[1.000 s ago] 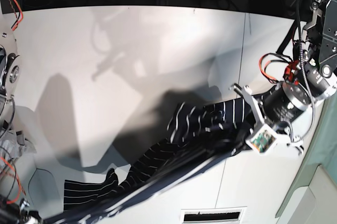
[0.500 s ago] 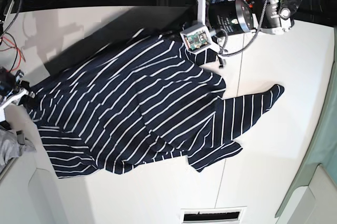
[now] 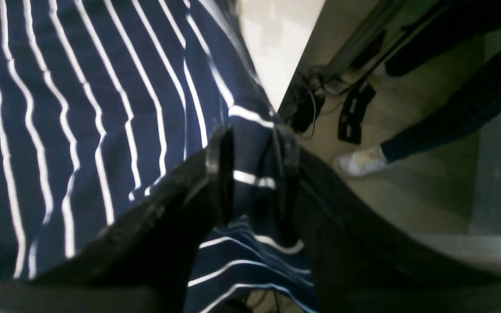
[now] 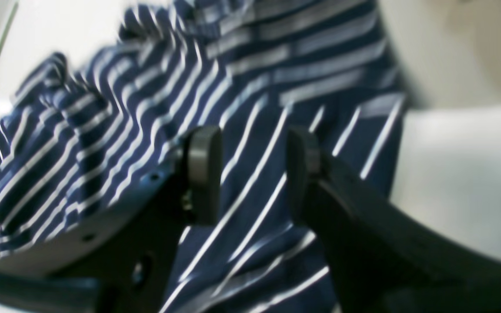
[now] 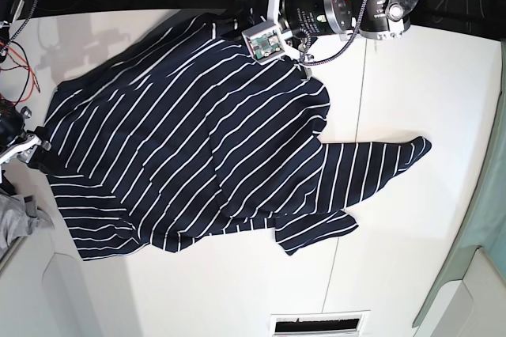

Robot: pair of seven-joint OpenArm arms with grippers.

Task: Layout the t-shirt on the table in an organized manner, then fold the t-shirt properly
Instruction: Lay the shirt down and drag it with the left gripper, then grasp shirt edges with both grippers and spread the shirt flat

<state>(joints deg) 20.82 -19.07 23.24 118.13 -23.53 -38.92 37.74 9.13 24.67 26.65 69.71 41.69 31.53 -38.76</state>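
Observation:
The dark navy t-shirt [image 5: 190, 139] with thin white stripes lies spread across the white table [image 5: 411, 76], one sleeve [image 5: 371, 163] pointing right. My left gripper [image 5: 236, 28] is at the shirt's far edge by the table's back. In the left wrist view that gripper [image 3: 252, 174] is open a little, and a fold of the shirt [image 3: 81, 108] still lies between its fingers. My right gripper [image 5: 35, 151] is at the shirt's left edge. Seen from its own wrist, the right gripper [image 4: 252, 174] is open, its fingers apart above striped cloth [image 4: 255, 87].
A plain grey cloth [image 5: 16, 222] lies at the left edge. A thin dark seam [image 5: 360, 115] crosses the table, and a vent slot [image 5: 320, 325] is at the near edge. Cables fill the dark strip behind the table. A person's shoe [image 3: 359, 161] is on the floor beyond.
The shirt went from a stretched, bunched strip to lying spread flat, then slid toward the far edge. Both arms swung to its far and left edges, and both grippers' jaws have parted.

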